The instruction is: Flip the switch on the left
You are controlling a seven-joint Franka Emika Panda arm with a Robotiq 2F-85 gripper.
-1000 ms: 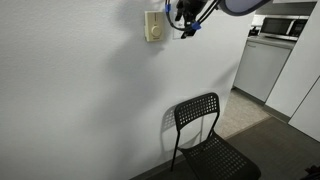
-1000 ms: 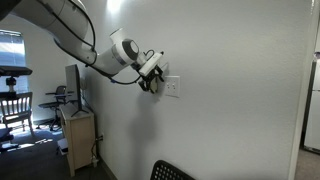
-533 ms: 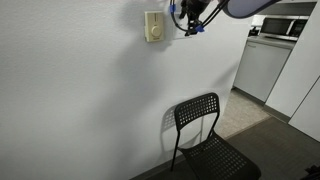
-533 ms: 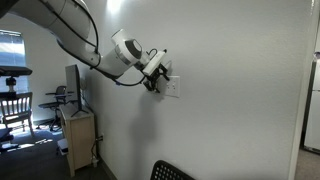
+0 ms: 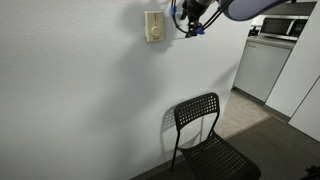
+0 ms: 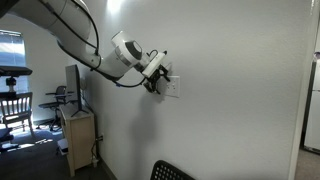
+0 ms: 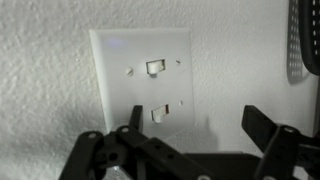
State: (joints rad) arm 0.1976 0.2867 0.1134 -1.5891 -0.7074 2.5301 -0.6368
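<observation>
One textured white wall (image 5: 80, 90) carries a square white plastic wall plate (image 7: 112, 95). Your black gripper (image 7: 192, 120) hangs close before it, jaws spread wide. The switch (image 7: 158, 116), the small white toggle lower in the wrist view, sits between your fingertips.

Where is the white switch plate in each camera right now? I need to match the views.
In an exterior view: switch plate mid-frame, just right of the gripper.
In an exterior view: partly visible, the gripper is in front of it, right of the beige box.
Wrist view: upper centre, its toggles one above the other.
Shared landmark: the gripper, at the plate in all three views.
</observation>
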